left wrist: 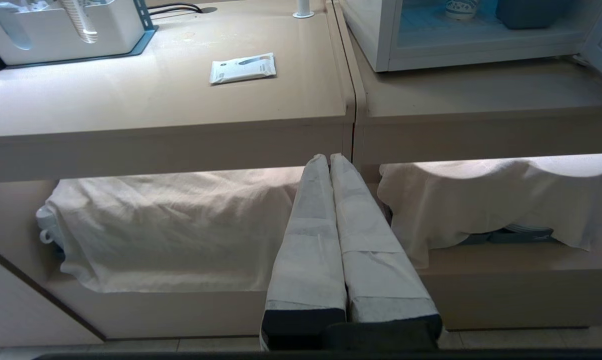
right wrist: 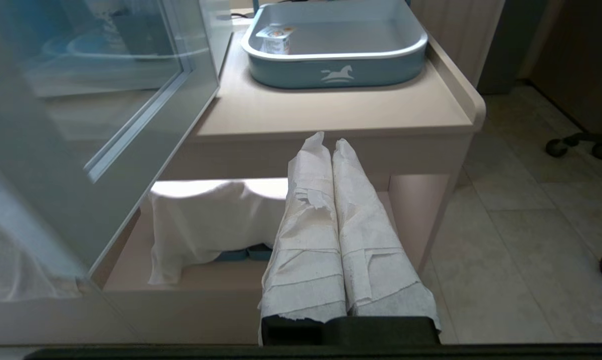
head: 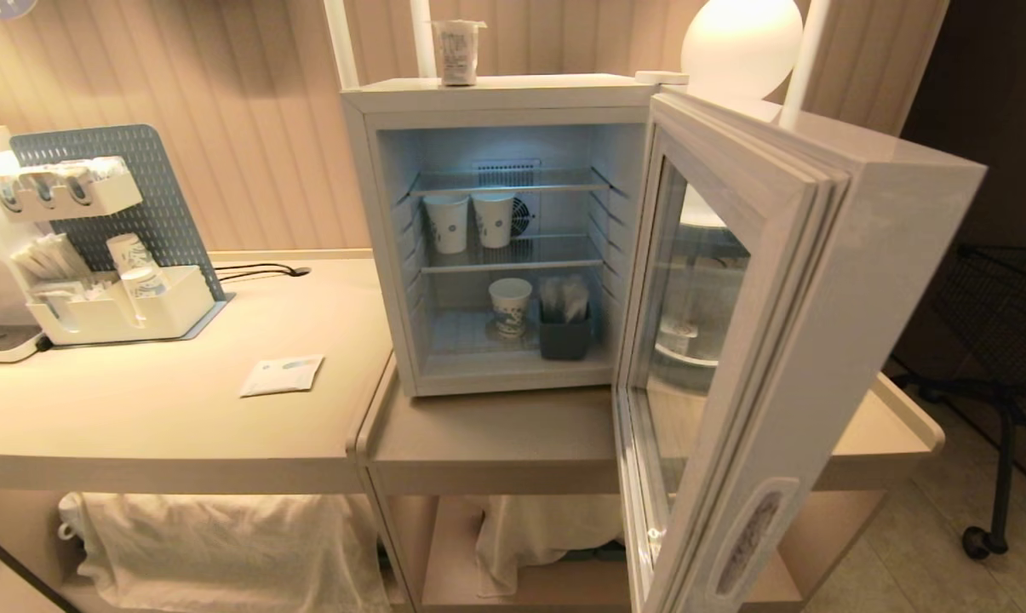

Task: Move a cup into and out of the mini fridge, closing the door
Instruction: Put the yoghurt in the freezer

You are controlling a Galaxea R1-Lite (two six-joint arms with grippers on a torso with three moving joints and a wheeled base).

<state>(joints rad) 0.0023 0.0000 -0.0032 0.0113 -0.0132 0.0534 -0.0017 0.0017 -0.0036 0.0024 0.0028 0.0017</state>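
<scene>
The cup [head: 459,51], white and tapered with a flat lid, stands on top of the mini fridge [head: 368,238], near its back edge. The fridge sits on a beige counter, lit inside. Its door [head: 819,340] is swung wide open toward the right and front. Neither arm shows in the head view. My left gripper [left wrist: 329,157] hangs shut and empty in front of the counter's edge, below the fridge's left corner [left wrist: 375,45]. My right gripper [right wrist: 328,142] is shut and empty too, low beside the open door [right wrist: 81,125].
Inside the fridge stand blue-patterned paper cups [head: 470,220] and a dark holder [head: 564,328]. A sachet [head: 281,375] and an organizer [head: 112,306] are on the left counter. A blue-grey tray [right wrist: 338,70] holds a small tub [right wrist: 276,40]. White cloths [left wrist: 171,225] cover the lower shelves. A black wheeled frame [head: 1002,358] stands right.
</scene>
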